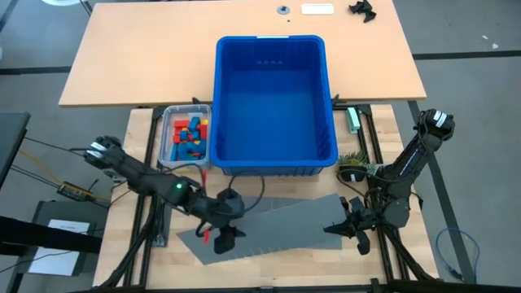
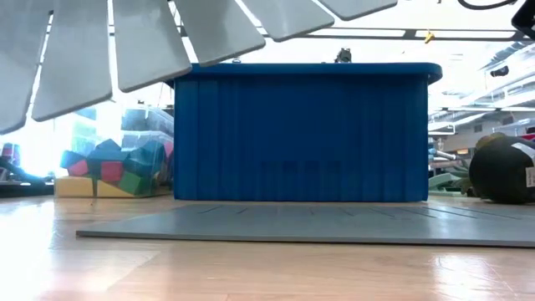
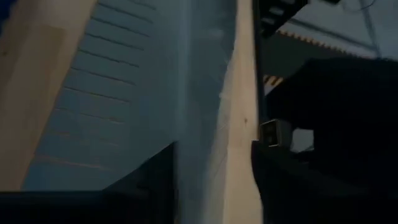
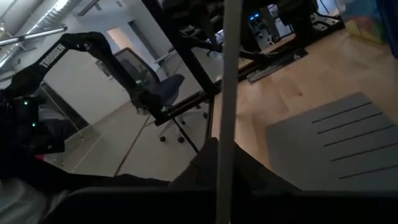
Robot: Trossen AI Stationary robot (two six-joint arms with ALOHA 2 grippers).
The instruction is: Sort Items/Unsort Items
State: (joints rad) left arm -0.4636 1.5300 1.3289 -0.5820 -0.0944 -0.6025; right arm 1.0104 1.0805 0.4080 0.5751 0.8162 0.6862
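White lettering reading "TROSSEN" runs along the left arm point(image 4: 68, 50) as the right wrist view shows it. The items point(image 1: 188, 136), red, yellow, green and blue blocks, lie in a small clear tray point(image 1: 168, 151) touching the left wall of the blue bin point(image 1: 275, 102), well apart from both tools. The left tool point(image 1: 228, 240) sits over a grey divider sheet point(image 1: 269, 232) near the desk's front edge; it is about half spread. The right tool point(image 1: 356, 229), pressed together, pinches a second thin grey sheet point(image 4: 229, 93) edge-on.
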